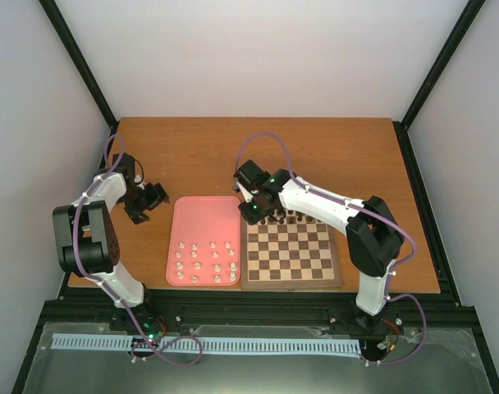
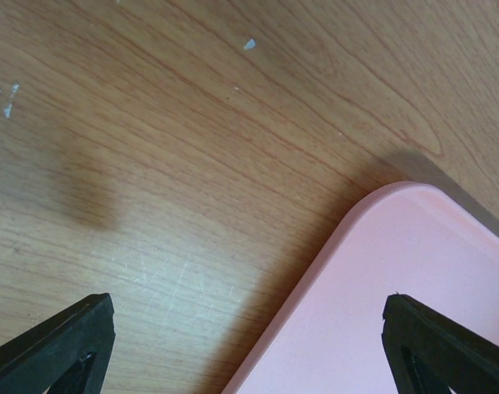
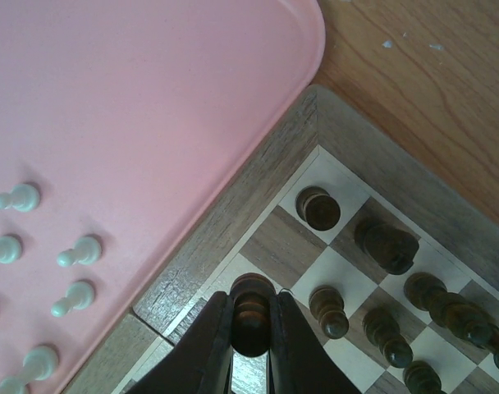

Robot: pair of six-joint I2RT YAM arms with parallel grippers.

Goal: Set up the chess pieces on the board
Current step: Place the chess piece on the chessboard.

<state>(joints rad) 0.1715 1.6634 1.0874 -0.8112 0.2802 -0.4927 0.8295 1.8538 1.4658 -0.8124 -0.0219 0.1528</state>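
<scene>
Right tool (image 3: 251, 324) pinching dark piece (image 3: 251, 294) at board (image 3: 225, 222) corner

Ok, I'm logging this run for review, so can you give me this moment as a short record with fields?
right gripper: shut on a dark piece, near the board's far-left corner
left gripper: open, empty, above the table at a tray corner
other dark pieces: standing on the board's far rows
white pieces: on the pink tray
board: right of the tray, edges close together

Bright even light, soft shadows across the table (image 2: 151, 123).
</scene>
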